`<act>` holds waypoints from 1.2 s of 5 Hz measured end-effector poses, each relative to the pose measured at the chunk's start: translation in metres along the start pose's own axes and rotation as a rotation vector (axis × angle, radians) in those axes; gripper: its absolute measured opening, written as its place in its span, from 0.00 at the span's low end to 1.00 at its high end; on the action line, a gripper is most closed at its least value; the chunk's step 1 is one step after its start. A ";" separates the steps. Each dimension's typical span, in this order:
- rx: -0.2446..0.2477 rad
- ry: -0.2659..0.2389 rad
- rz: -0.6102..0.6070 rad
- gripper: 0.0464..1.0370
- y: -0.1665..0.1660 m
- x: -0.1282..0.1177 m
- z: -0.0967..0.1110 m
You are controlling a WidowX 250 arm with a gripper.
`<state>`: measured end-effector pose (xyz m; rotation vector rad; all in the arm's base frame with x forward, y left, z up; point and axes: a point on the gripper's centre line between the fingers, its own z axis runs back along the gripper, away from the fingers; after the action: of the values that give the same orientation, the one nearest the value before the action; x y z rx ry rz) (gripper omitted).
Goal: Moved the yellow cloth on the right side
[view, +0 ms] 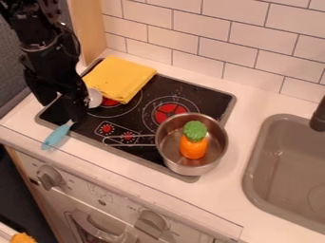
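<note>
Hanging over the stove top's left side, with the black gripper spread wide and holding nothing visible. Covering the middle of a blue-handled utensil. Showing the yellow cloth folded on the stove top's far left. Near right, having a metal pot around a toy carrot; farther right, a sink.

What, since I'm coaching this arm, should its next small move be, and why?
Probably lift the pincer slightly and shift it toward the yellow cloth: the pincer hangs at the blue-handled spoon, while the cloth lies folded on the stove, nearer the tiled wall.
</note>
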<state>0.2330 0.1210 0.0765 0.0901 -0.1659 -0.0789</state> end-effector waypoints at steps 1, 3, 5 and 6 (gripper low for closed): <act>-0.008 0.022 0.007 0.96 -0.001 -0.001 -0.007; 0.065 0.008 0.019 0.96 0.022 0.075 -0.026; 0.068 0.041 0.049 0.96 0.050 0.126 -0.060; 0.049 0.095 0.043 0.96 0.046 0.119 -0.078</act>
<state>0.3661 0.1633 0.0234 0.1391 -0.0753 -0.0273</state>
